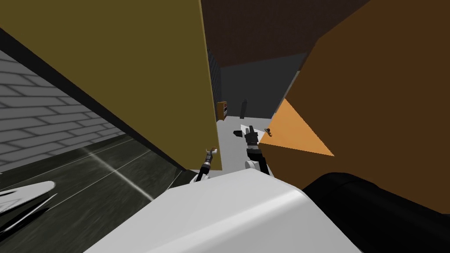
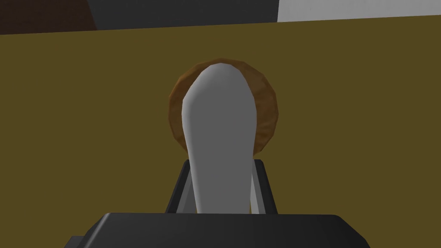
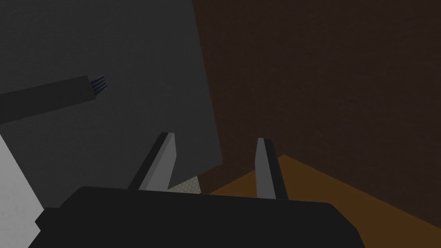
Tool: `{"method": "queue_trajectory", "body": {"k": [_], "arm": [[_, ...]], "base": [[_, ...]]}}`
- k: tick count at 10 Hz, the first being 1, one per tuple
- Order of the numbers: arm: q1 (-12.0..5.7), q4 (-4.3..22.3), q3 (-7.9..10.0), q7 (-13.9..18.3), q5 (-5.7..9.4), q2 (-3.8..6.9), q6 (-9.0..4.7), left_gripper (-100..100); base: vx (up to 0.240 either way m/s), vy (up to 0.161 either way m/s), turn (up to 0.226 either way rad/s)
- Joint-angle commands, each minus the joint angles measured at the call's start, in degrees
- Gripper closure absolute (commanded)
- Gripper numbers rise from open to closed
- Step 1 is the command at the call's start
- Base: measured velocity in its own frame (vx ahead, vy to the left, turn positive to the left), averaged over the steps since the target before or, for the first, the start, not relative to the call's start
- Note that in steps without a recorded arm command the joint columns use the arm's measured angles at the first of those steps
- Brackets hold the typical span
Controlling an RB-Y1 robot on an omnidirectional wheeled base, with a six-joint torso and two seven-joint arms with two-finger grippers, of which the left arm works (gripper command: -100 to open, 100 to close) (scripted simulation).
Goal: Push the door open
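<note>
the olive door (image 1: 132,74) stands upright, free edge pointing far. left wrist view: left hand (image 2: 219,75) with fingers apart, either side of its pale handle before a round brown piece (image 2: 265,105); right hand (image 3: 215,146) spread.

Beyond the right gripper (image 1: 250,128), pale floor (image 1: 230,127) meets a dark grey wall (image 1: 259,83) with a small wooden shelf (image 1: 222,110). Right of that gripper, a brown wall (image 1: 386,88) bears a lit orange patch (image 1: 294,138); far left, grey brick wall (image 1: 39,118), glossy dark floor (image 1: 96,175).
</note>
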Motion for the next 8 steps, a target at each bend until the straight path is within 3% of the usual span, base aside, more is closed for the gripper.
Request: {"method": "queue_trajectory", "body": {"k": [1, 4, 6, 8], "arm": [[-0.17, 0.3, 1.75, -0.1, 0.48, 0.86, -0.33, 100], [-0.47, 0.8, 4.13, -0.7, 0.96, 0.88, -0.36, 100], [-0.47, 0.8, 4.13, -0.7, 0.96, 0.88, -0.36, 100], [-0.7, 1.2, 5.96, -1.2, 1.33, 0.84, -0.38, 100]], "base": [[0.115, -0.116, 0.064], [0.118, -0.121, 0.056], [0.056, -0.055, 0.025], [0.076, -0.078, 0.06]]}}
